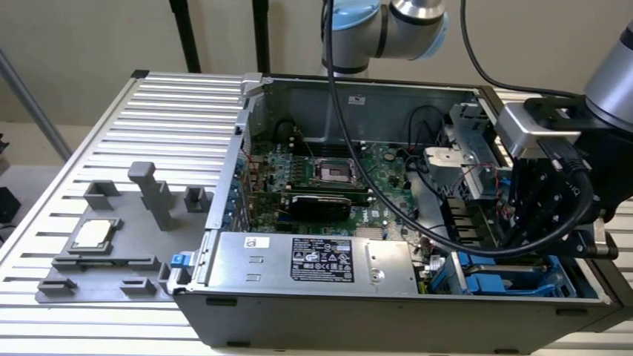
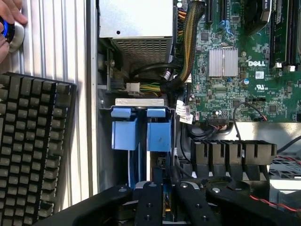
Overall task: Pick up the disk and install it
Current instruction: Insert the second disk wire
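- Right now the gripper (image 2: pixel 162 200) sits low inside the open computer case (image 1: pixel 327 326), at the corner on the exterior view's right, next to the blue drive bay (image 1: pixel 514 282).
- Its black fingers (image 2: pixel 149 207) stand close together with a narrow gap, and a blue-edged part rises between them; this is probably the disk (image 2: pixel 146 141), pinched by its rails, though the grip point itself is hidden behind the fingers.
- Seen from the wrist, two separate holders show as bright blue plastic tabs side by side, standing on edge in the bay beside the case wall.
- Beyond the bay lies the big silver box (image 1: pixel 307 259) with a black-and-white label, and cables (image 2: pixel 186 52) run past it to the green circuit board (image 1: pixel 336 185).
- A row of black connectors (image 2: pixel 233 153) sits just beside the gripper, under the board's edge.
- Outside the case, a grey tray (image 1: pixel 109 259) rests on the slatted table (image 1: pixel 158 111) and carries a small square silver chip (image 1: pixel 92 233).
- A black keyboard (image 2: pixel 30 150) lies on the table near the case, and a person's hand (image 2: pixel 11 19) rests beyond it on a round blue-and-white object.
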Motion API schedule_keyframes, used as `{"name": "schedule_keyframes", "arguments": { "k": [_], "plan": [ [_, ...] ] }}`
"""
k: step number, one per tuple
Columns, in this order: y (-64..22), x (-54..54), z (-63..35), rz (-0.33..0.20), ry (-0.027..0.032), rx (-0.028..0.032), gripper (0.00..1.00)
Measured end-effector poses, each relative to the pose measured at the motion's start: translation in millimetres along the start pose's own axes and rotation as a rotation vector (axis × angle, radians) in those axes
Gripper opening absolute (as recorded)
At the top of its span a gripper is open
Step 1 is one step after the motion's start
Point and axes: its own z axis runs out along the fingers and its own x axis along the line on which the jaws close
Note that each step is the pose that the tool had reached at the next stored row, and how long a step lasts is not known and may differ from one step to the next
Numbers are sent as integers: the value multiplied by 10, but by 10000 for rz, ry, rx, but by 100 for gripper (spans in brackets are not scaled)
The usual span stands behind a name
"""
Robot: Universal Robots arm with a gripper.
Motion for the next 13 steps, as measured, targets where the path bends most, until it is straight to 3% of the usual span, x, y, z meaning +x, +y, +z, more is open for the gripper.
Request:
{"name": "schedule_keyframes", "arguments": {
  "k": [13],
  "plan": [
    [6, -10, -34, -1, -10, -1, 16]
  ]
}}
